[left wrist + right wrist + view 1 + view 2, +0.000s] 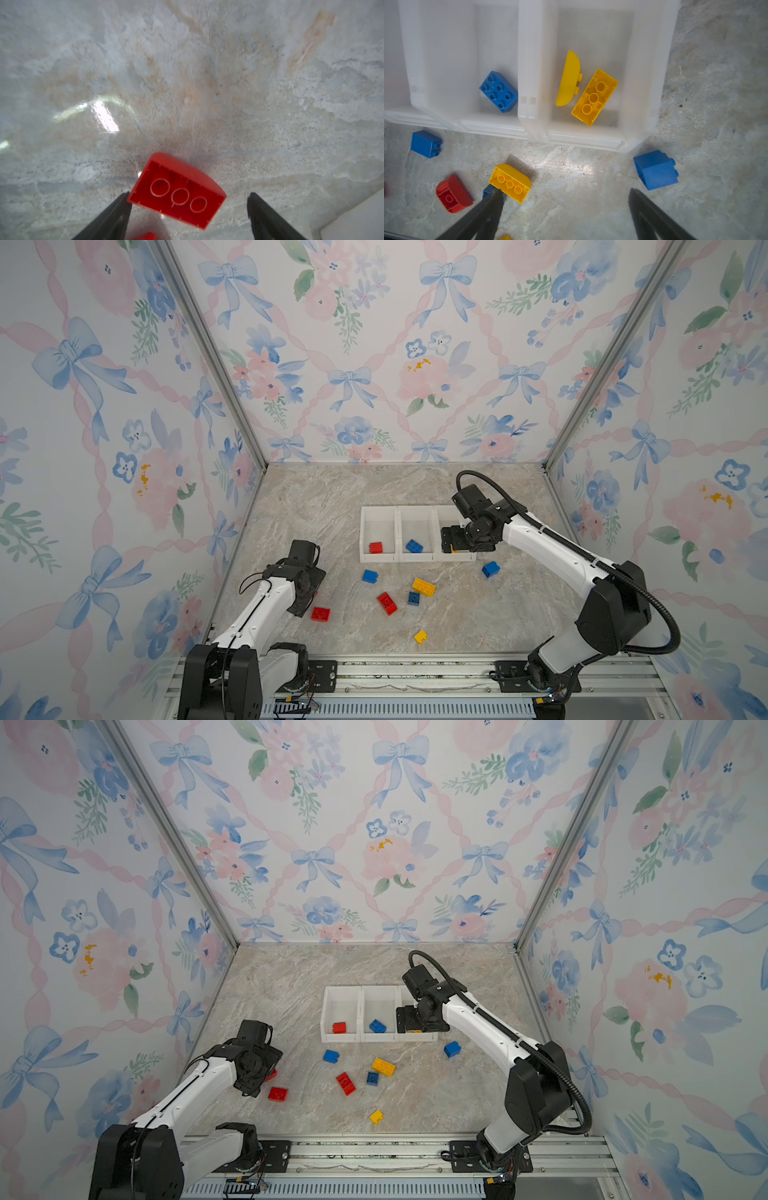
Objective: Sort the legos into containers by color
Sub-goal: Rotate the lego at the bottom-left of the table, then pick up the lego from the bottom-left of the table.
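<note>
Three joined white containers [417,559] stand mid-table. The left one holds a red lego [375,547], the middle a blue one [414,546], and the right two yellow ones [595,97]. My right gripper [564,192] hangs open and empty over the right container's front edge. My left gripper [189,194] is open low over the table at the left. A red lego [176,193] lies hollow side up between its fingers, next to one fingertip [122,203] and apart from the other. Several loose legos lie in front of the containers, among them a yellow [424,586] and a red [387,603].
Other loose bricks: a blue [369,576], a small blue [413,598], a blue [491,569] near the right arm, a yellow [420,636] toward the front, a red [321,613] beside the left wrist. Patterned walls close three sides; a metal rail [415,676] runs along the front.
</note>
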`<state>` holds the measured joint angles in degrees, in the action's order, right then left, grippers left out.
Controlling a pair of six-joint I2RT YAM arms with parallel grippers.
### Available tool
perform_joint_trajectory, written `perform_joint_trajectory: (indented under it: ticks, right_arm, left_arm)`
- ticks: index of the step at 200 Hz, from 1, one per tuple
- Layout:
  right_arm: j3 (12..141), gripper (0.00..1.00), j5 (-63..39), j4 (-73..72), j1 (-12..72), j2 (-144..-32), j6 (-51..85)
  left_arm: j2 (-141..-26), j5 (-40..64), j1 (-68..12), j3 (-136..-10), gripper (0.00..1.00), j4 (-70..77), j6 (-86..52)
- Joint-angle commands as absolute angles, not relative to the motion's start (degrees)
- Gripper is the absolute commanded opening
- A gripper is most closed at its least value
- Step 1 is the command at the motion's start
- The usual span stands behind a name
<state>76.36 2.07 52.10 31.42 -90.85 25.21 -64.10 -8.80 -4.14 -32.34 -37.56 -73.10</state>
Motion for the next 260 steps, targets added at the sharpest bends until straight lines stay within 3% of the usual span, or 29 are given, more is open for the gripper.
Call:
perform_joint_trajectory:
  ticks: [1,165,237,260]
  right_arm:
    - [76.2,0.97,1.8,53.1,30.7,-89.4,24.3]
    - [76.1,0.97,1.3,52.9,30.1,-89.1,24.5]
    - [75.4,0.97,1.5,53.3,30.2,-87.8,25.4]
    - [75.0,0.97,1.6,53.5,30.1,-87.0,26.0]
  left_arm:
    - [-65.7,-10.0,-3.5,-33.8,0.89,-36.8,-71.0]
    - [-73.5,-6.7,-5.0,-35.0,0.55,-34.2,-68.1]
    - [-71.5,-6.9,-6.2,-36.0,0.26,-34.4,-66.4]
    - [-69.9,-7.6,-8.3,-37.6,0.23,-34.5,-66.4]
